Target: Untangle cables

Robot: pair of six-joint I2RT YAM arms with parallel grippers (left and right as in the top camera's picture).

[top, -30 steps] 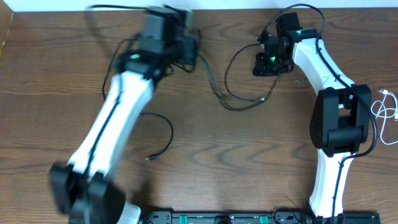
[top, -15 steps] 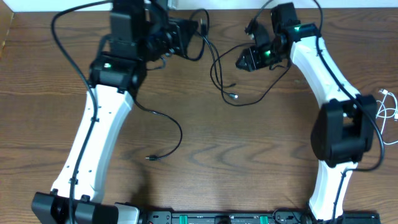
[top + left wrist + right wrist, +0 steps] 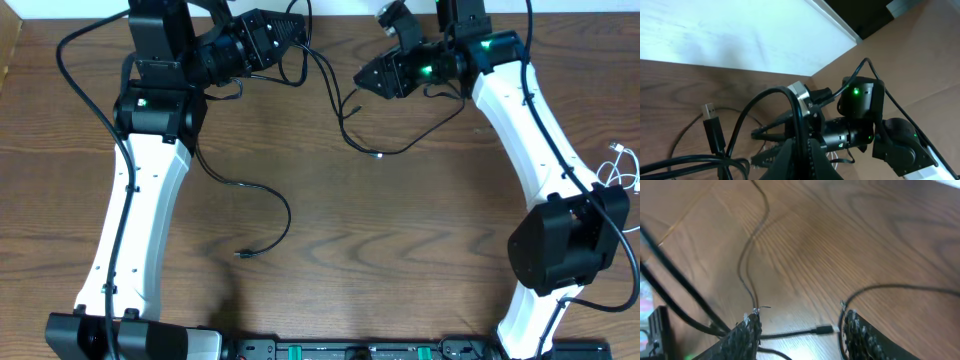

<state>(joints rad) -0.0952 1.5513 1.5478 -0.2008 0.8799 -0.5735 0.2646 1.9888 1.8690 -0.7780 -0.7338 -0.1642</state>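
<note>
- The right gripper (image 3: 802, 330) has just been opened; its jaws stand apart with nothing gripped, so its cable is judged released.
- The left gripper (image 3: 800, 152) is kept clamped on a black cable (image 3: 377, 154), lifted near the table's (image 3: 420, 270) far edge.
- A second black cable (image 3: 278, 212) is left mid-table, and a white cable (image 3: 622, 176) at the table's edge.
- No writing can be read.

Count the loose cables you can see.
3: upper black cable at top centre, lower black cable left of centre, white cable at the right edge. More may be hidden.
</note>
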